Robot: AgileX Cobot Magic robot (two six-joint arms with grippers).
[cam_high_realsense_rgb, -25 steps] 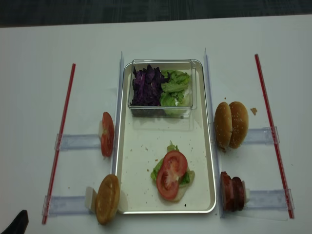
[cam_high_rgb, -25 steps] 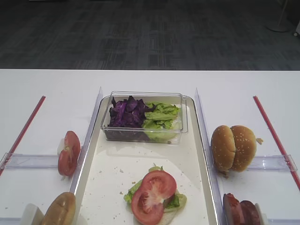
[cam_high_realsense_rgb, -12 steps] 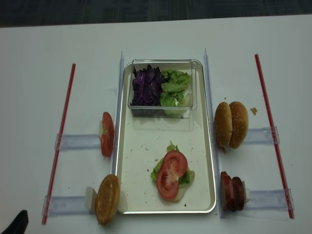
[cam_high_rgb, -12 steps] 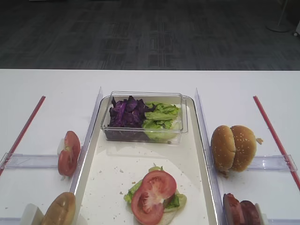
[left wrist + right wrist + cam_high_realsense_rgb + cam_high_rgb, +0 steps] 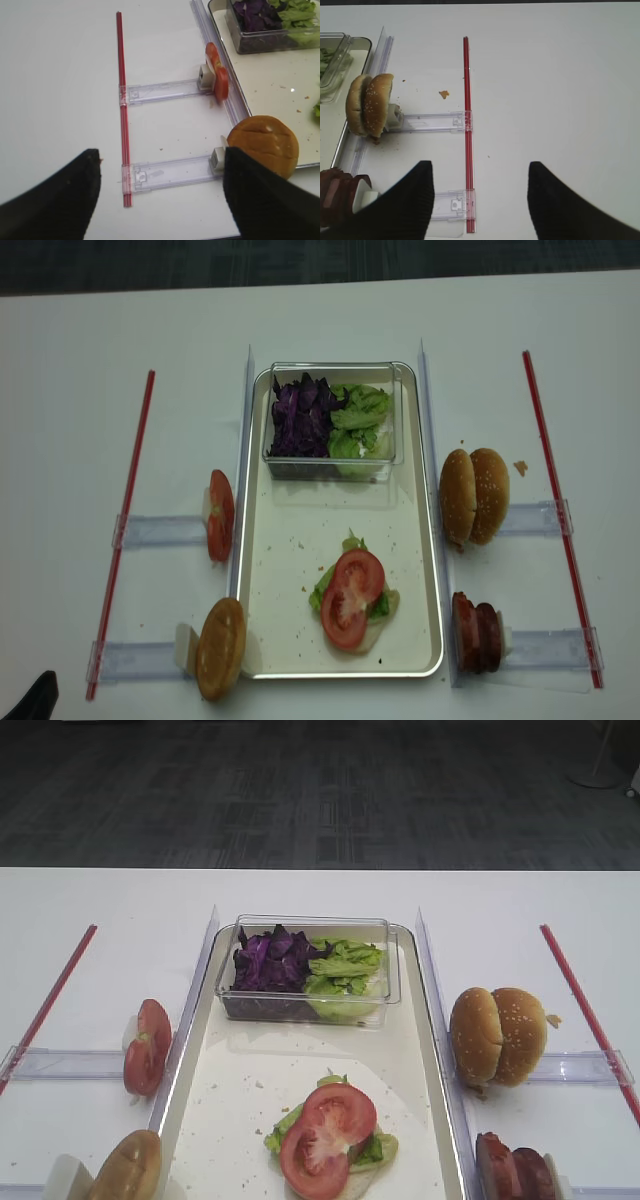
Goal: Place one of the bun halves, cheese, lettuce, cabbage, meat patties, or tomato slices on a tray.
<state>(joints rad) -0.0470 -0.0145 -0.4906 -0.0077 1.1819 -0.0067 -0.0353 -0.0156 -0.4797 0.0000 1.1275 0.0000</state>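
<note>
The cream tray [image 5: 290,570] [image 5: 245,1085] lies in the middle. On it a tomato slice [image 5: 350,598] [image 5: 325,1125] tops lettuce [image 5: 322,590]. Another tomato slice [image 5: 219,515] [image 5: 217,75] stands on edge left of the tray. A bun half [image 5: 220,647] [image 5: 265,145] stands by the tray's near left corner. Two bun halves [image 5: 474,495] [image 5: 369,104] and the meat patties [image 5: 477,630] [image 5: 337,195] stand on the right. No cheese shows. My left gripper [image 5: 160,155] hangs open over the left rails. My right gripper [image 5: 479,167] is open above the right red strip, holding nothing.
A clear plastic box [image 5: 330,468] at the tray's far end holds purple cabbage [image 5: 300,415] and green lettuce [image 5: 360,420]. Red strips [image 5: 125,520] [image 5: 555,500] and clear plastic rails [image 5: 160,531] [image 5: 545,647] flank the tray. A dark arm part [image 5: 30,698] shows at the near left corner.
</note>
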